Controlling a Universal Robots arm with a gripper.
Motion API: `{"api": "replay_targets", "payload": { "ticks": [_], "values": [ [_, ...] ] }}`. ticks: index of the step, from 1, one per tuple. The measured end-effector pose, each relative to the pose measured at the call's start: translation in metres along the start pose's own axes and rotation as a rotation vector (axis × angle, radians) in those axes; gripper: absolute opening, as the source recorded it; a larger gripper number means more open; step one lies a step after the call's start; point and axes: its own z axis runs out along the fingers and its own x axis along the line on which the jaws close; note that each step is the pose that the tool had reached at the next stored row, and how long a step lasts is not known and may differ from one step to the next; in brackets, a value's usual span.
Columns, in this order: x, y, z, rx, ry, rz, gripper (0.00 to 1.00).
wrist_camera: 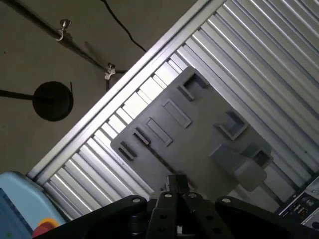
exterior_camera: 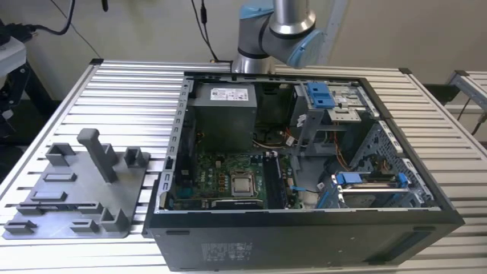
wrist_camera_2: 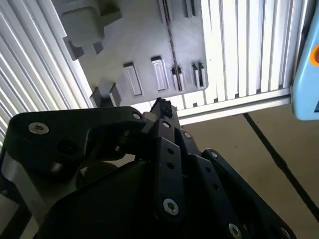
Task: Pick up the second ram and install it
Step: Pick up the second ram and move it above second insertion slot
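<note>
Both wrist views show the gripper above the grey tray on the slatted table — fingertips pressed together, nothing visible between them. A thin dark strip along the tray may be the memory stick — I cannot tell.

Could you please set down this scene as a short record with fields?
table: slatted metal top
computer case: open, lying on the table, at the exterior view's right
motherboard: green, inside the case, processor in its socket
holder tray: grey, with upright posts, on the table beside the case, at the exterior view's left
arm: rises behind the case
claw: hangs above the holder tray in both wrist views, not touching it
claw load: none
</note>
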Motion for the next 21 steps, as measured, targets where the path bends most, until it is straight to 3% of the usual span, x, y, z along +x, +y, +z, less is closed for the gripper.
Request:
{"api": "replay_targets", "payload": {
  "ticks": [7, 11, 13, 16, 21],
  "values": [
    [-0.0002, 0.0002, 0.0006, 0.0034, 0.0023, -0.123, 0.11],
    [-0.0003, 0.0002, 0.0007, 0.0056, 0.0039, -0.136, 0.11],
    [-0.0003, 0.0002, 0.0007, 0.0113, 0.0004, -0.162, 0.11],
    [-0.0003, 0.0002, 0.0011, 0.0182, -0.0032, -0.216, 0.11],
    [-0.0003, 0.0001, 0.0025, 0.0195, -0.0011, -0.307, 0.11]
  ]
}}
